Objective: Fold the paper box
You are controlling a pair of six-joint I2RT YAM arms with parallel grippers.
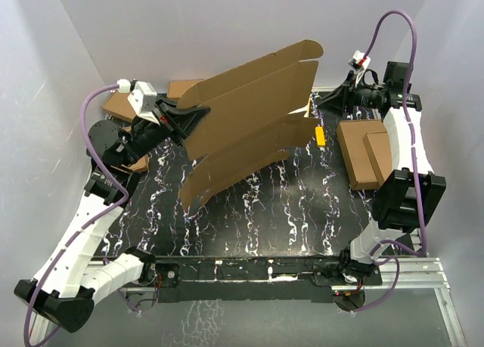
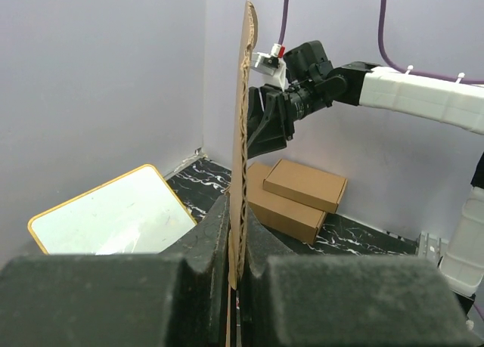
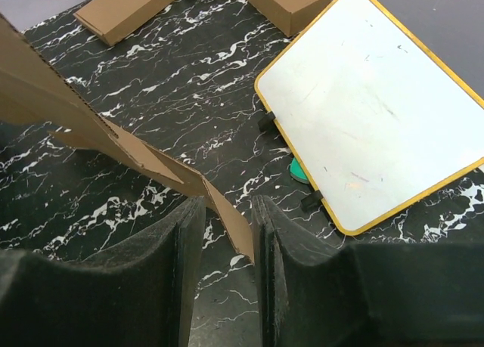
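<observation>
1. While it is stood on edge and tilted over the table [image 1: 265,226], the box [image 1: 249,128] is seen as an unfolded sheet, spanned between both arms.
2. The left gripper [image 2: 238,211] is clamped tight on the sheet's left edge, which is pressed between both fingers.
3. The right gripper [image 3: 228,211] is set with jaws part-way open just off the right end; no flap is between them yet.
</observation>
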